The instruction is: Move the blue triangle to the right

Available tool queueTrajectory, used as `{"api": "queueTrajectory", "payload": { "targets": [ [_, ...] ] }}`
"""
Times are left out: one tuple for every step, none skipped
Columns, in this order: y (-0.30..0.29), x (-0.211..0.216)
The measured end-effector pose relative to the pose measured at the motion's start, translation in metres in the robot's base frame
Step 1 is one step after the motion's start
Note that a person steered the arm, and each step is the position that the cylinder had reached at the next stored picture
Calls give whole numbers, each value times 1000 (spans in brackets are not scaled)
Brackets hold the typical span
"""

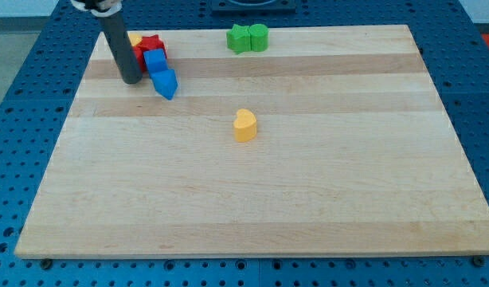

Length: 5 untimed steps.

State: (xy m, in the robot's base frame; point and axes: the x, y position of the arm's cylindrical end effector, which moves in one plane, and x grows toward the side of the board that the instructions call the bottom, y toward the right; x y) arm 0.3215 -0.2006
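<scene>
The blue triangle point(166, 84) lies near the board's upper left, below a blue block point(155, 60). My tip point(131, 80) rests on the board just left of the blue triangle, a small gap apart. The dark rod rises from it toward the view's top left. A red block point(150, 47) sits above the blue block, and a yellow block point(135, 38) peeks out behind the rod.
Two green blocks point(248, 37) stand together at the top middle of the wooden board point(308, 199). A yellow heart-shaped block point(244, 125) lies near the board's centre. A blue perforated table surrounds the board.
</scene>
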Motion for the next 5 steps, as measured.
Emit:
{"api": "queueTrajectory", "payload": {
  "targets": [
    [26, 0],
    [43, 2],
    [43, 16],
    [43, 31],
    [65, 43]
  ]
}}
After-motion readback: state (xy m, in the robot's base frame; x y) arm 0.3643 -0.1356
